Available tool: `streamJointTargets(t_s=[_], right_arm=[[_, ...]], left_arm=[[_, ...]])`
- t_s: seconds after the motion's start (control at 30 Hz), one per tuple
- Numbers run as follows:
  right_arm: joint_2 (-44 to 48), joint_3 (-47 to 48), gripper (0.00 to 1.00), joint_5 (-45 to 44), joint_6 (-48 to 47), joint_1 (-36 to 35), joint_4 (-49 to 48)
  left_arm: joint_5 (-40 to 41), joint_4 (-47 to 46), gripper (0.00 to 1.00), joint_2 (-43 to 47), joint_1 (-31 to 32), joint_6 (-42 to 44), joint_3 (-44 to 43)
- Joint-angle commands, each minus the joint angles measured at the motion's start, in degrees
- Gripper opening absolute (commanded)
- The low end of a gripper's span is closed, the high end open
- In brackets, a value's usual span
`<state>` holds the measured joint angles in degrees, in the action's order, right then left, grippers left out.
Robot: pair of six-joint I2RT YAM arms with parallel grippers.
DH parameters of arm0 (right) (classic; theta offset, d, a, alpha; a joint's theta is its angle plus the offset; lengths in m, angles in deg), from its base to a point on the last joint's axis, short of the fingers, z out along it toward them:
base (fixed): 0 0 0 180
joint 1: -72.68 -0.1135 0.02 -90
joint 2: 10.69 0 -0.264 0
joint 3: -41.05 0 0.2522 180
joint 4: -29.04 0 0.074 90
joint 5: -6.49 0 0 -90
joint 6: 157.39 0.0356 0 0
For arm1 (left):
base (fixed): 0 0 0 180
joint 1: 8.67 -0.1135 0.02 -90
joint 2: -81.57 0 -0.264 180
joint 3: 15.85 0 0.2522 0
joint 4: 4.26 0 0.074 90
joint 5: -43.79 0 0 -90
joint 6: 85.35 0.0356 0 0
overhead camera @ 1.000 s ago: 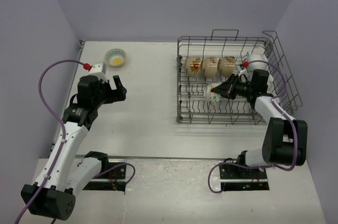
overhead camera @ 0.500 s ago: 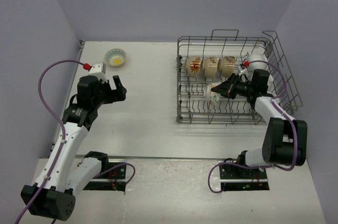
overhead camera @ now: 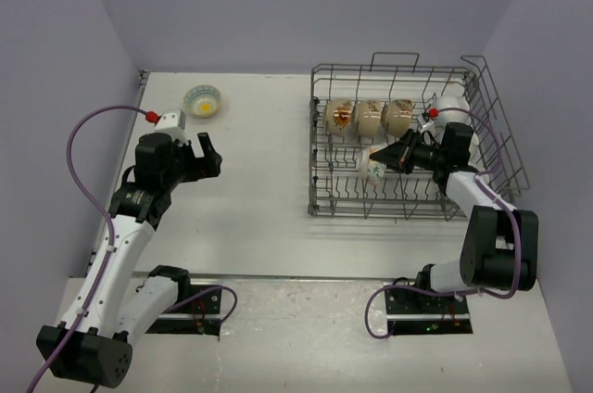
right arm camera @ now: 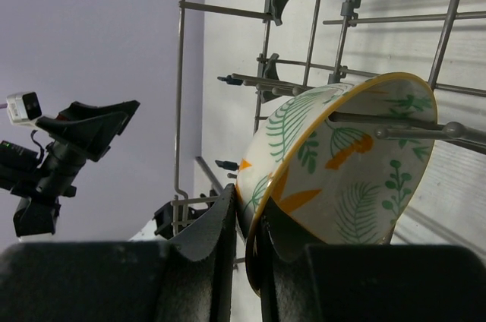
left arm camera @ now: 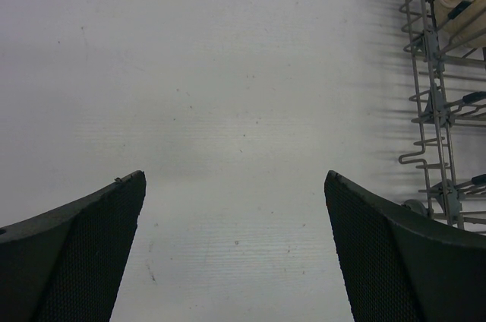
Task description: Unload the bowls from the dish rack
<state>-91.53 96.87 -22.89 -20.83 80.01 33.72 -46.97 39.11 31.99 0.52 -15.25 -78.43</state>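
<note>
Little of the unloading looks done: one small round floral-patterned ceramic bowl (overhead camera: 203,101) sits out on the white table (left arm camera: 228,71) near its far left corner, well apart from the large rectangular grey wire dish rack (overhead camera: 505,166) on the right. The other bowls sit in the rack: three cream bowls with orange-brown marks (overhead camera: 371,117) stand on edge in a row along the far side, and at least one plain white bowl (overhead camera: 451,106) is in the far right corner. The step in hand appears to be lifting out a fifth one, a white bowl with green fern and orange leaf pattern and a yellow rim (right arm camera: 342,178). It is in the rack's middle row, and the right gripper (right arm camera: 247,212) pinches its rim, one finger on each side of the wall. This bowl stands tilted on edge with its mouth turned sideways, not up. Being round, it has no true long axis, and its centre line lies roughly level. A grey wire tine (right arm camera: 395,128) crosses its patterned wall, so it probably needs to rise clear before it swings out. The left gripper (overhead camera: 209,153) hovers over bare table with its fingers spread wide, holding nothing
</note>
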Motion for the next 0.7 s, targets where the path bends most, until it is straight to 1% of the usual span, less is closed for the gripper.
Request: streamJointTargets(t_s=[0.0, 0.33, 0.57, 0.67], right_arm=[[5.5, 5.0, 0.0, 15.1, 5.0, -0.2, -18.3], [5.5, 6.0, 0.0, 15.8, 3.8, -0.1, -16.8], [4.7, 6.6, 0.0, 19.0, 3.3, -0.1, -18.1], [4.1, 7.9, 0.0, 21.4, 0.3, 0.1, -15.6]], left_arm=[[0.5, -2.4, 1.0, 0.8, 0.3, 1.2, 0.9], [0.5, -2.3, 1.0, 0.9, 0.3, 1.1, 0.9], [0.5, -2.3, 1.0, 1.0, 0.3, 1.1, 0.9], [0.5, -2.4, 1.0, 0.9, 0.3, 1.1, 0.8]])
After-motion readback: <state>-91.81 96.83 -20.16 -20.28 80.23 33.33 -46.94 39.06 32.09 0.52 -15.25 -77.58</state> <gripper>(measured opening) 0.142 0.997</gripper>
